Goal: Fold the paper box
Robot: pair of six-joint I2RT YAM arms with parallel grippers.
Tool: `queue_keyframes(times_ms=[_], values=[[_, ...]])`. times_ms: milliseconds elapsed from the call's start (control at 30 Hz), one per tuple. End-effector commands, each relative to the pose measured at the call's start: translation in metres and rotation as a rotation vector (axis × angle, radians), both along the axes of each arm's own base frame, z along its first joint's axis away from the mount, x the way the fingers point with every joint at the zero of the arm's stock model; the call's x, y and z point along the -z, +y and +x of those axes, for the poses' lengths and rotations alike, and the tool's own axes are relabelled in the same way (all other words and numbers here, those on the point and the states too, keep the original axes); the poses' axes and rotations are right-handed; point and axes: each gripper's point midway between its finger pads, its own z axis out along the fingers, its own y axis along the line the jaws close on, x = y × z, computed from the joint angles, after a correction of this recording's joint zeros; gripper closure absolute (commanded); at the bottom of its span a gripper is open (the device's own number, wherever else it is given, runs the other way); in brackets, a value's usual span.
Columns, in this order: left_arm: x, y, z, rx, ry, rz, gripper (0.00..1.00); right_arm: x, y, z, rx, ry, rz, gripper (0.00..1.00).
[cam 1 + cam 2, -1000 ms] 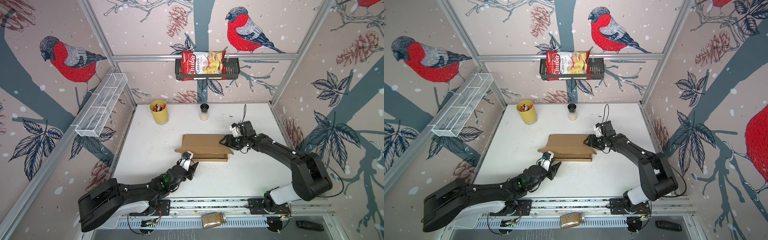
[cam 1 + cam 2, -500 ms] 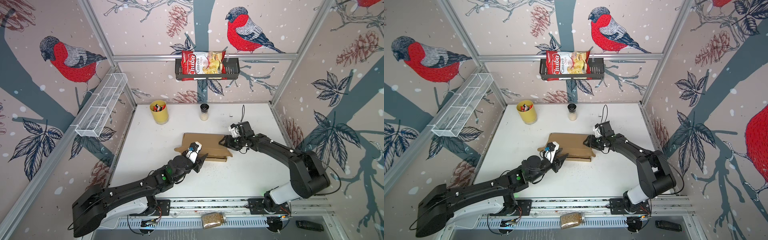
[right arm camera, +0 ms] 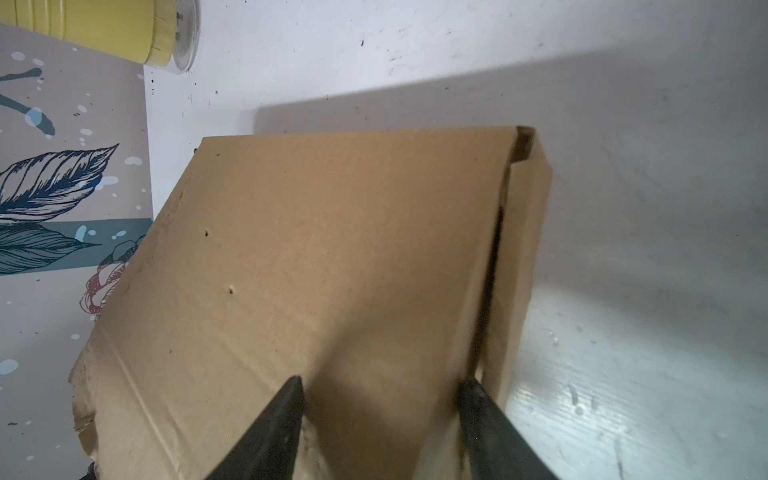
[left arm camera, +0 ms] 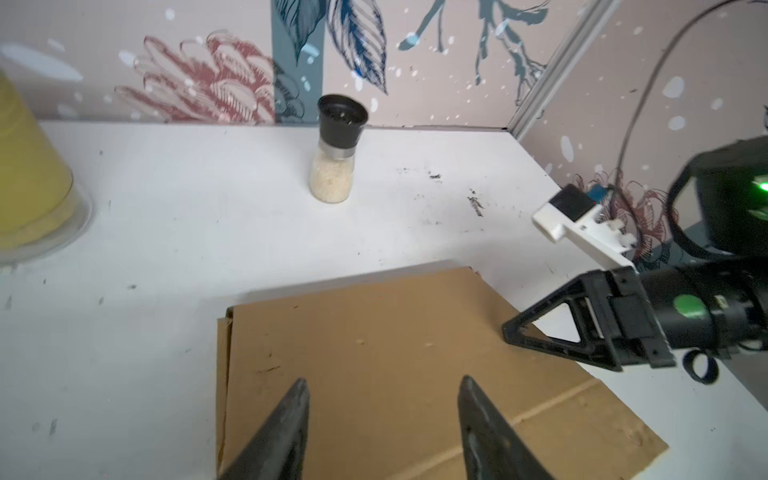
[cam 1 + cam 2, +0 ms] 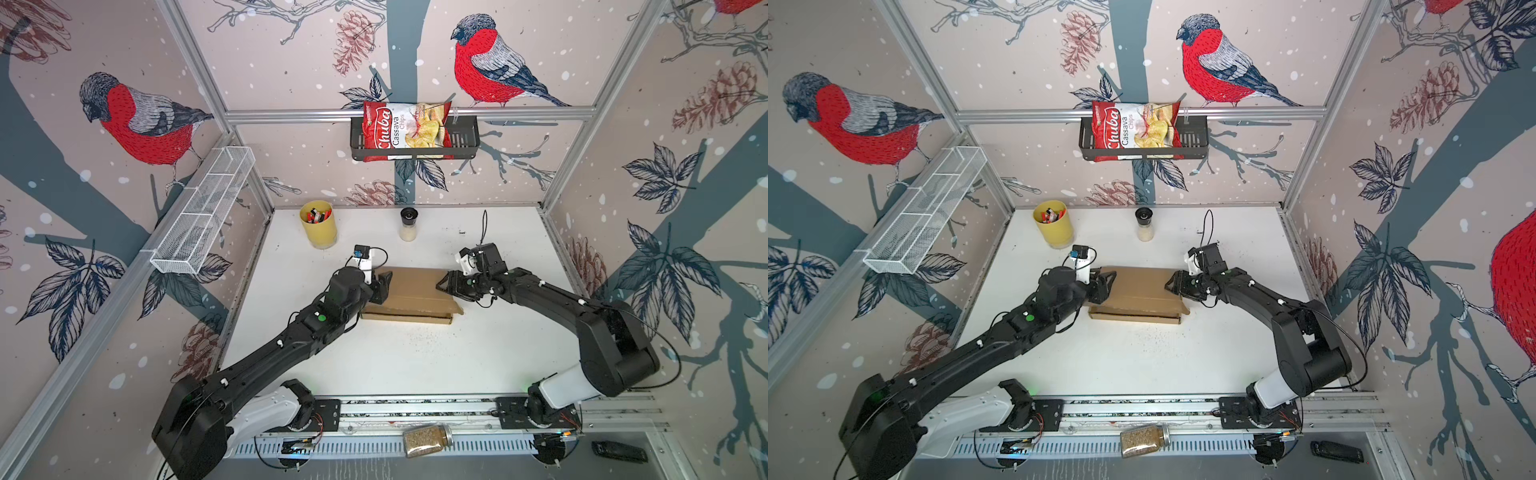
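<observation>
The left gripper (image 5: 384, 286) has moved; a moment ago it was low down in front of the paper box (image 5: 411, 293), and now it has come up to the box's left end; its jaws have opened a bit wider too, and they stand apart over the lid with nothing between them; the right gripper (image 5: 441, 286) has stayed at the right end, jaws apart, right at the lid's edge; it may be pushing the lid down, but the close view does not make that sure; the box sits in the middle of the worktop (image 5: 415, 361), lid nearly shut, with a thin dark gap along its front wall and a flap poking out at the right end; so now each end has a gripper; I think the lid can next be pressed flat and the flap tucked in.
</observation>
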Motion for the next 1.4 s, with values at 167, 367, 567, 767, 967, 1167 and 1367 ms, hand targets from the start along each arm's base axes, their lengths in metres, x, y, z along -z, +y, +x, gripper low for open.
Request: queue_keyframes(times_ms=[167, 367, 567, 767, 967, 1167, 1367], values=[[0.048, 0.009, 0.007, -0.011, 0.389, -0.065, 0.33, 0.001, 0.002, 0.0, 0.001, -0.004, -0.006, 0.4], [0.081, 0.01, 0.003, -0.016, 0.535, -0.02, 0.32, 0.0, 0.006, -0.001, -0.006, -0.007, -0.002, 0.4], [0.081, 0.04, 0.001, -0.143, 0.517, 0.083, 0.31, 0.002, 0.005, -0.003, -0.009, -0.004, -0.007, 0.4], [0.056, 0.067, 0.006, -0.243, 0.371, 0.112, 0.28, 0.004, 0.004, -0.003, -0.009, -0.003, -0.012, 0.4], [0.092, 0.067, -0.001, -0.234, 0.499, 0.101, 0.27, 0.004, 0.005, -0.003, -0.009, 0.0, -0.007, 0.4], [0.094, 0.032, -0.003, -0.108, 0.542, -0.054, 0.34, 0.004, 0.006, -0.003, -0.01, 0.001, -0.006, 0.4], [0.109, 0.032, -0.006, -0.104, 0.576, -0.031, 0.46, 0.004, 0.005, -0.005, -0.011, -0.003, -0.004, 0.41]])
